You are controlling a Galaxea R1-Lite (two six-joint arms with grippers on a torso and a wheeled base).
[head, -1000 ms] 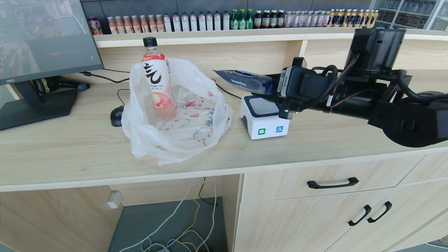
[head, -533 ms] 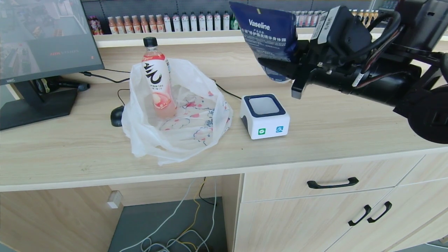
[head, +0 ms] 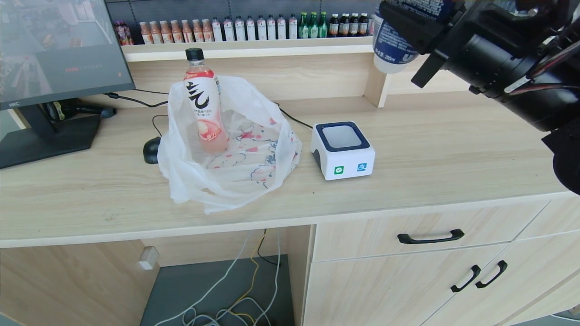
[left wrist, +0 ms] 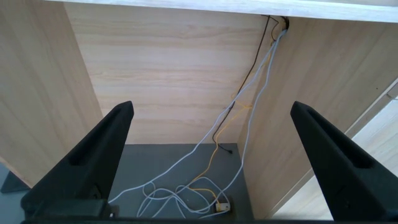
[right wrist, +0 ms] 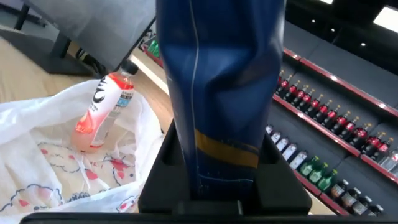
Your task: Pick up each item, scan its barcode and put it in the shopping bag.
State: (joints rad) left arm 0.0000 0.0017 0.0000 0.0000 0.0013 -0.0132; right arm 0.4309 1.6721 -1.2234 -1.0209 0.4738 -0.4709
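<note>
The right gripper [head: 398, 22] is clenching a blue pouch [head: 390, 47] and holding it high over the far right part of the table [head: 430, 149], with the pouch's pale lower end hanging in front of the raised ledge at the back. Seen from the right wrist, the gripper [right wrist: 221, 171] is pinching the pouch [right wrist: 217, 87] from both sides, its black fingers [right wrist: 166, 155] pressing into the creased lower part. The pouch is hanging well apart from the scanner and the shopping bag, touching neither.

The scanner [head: 343, 151], a small white box with a dark-rimmed window on top, is sitting near the middle of the table, just beside the bag on the robot's right. The shopping bag [head: 253, 172], thin white plastic printed in red and blue, is lying open on the table. A black-capped bottle [head: 205, 104] of pink drink is standing upright inside it, toward the back. From the right wrist, the bottle [right wrist: 102, 112] and the bag [right wrist: 50, 155] are showing beyond the pouch.

The left gripper [left wrist: 211, 155] is hanging below the table's edge with its fingers spread wide, grasping nothing, and facing a wooden panel and loose cables [left wrist: 205, 186] on the floor.

A monitor [head: 54, 50] is standing at the table's left end, and a black mouse [head: 150, 150] is resting against the bag's left side. Bottled drinks are lining the shelf [head: 253, 43] behind the table.
</note>
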